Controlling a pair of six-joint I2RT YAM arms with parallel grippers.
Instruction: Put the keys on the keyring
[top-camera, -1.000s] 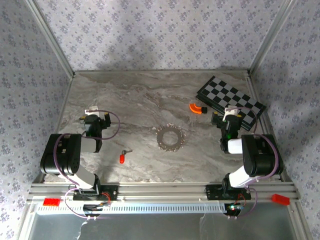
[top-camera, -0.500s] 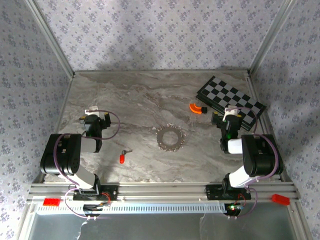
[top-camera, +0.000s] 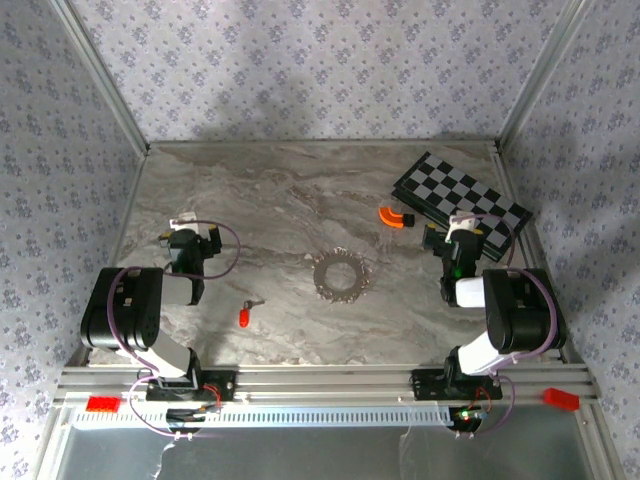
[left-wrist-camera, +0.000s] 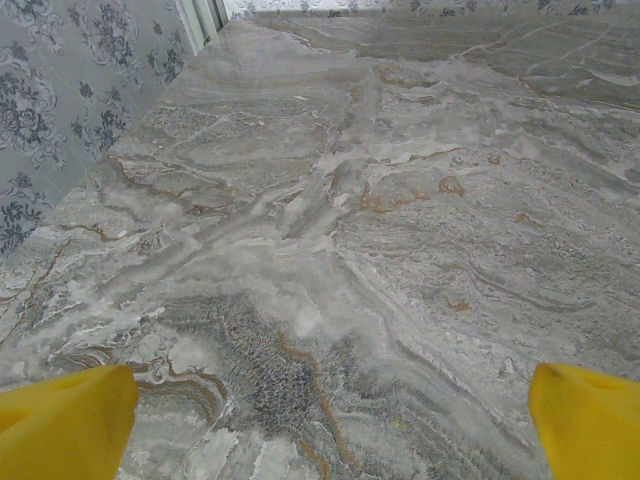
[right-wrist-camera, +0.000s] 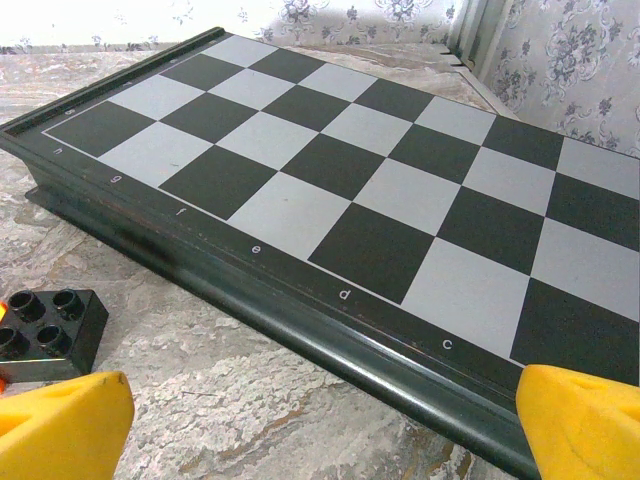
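**A:** Anything shifted since a second ago?

**B:** Nothing. Both arms sit as they were. The left hand (top-camera: 184, 228) and the right hand (top-camera: 461, 226) keep their fingers spread wide, holding nothing.

**A:** Where's the key?

**B:** The key (top-camera: 249, 312) lies flat on the desk (top-camera: 280, 200), behind the left hand and off to its right, well apart from it. Its long axis runs diagonally, with the red head toward the arm bases and the shaft tip pointing away and rightward.

**A:** And the keyring?

**B:** The keyring (top-camera: 340, 275) lies between the two hands. The chequered board (right-wrist-camera: 380, 170) lies just ahead of the right hand.
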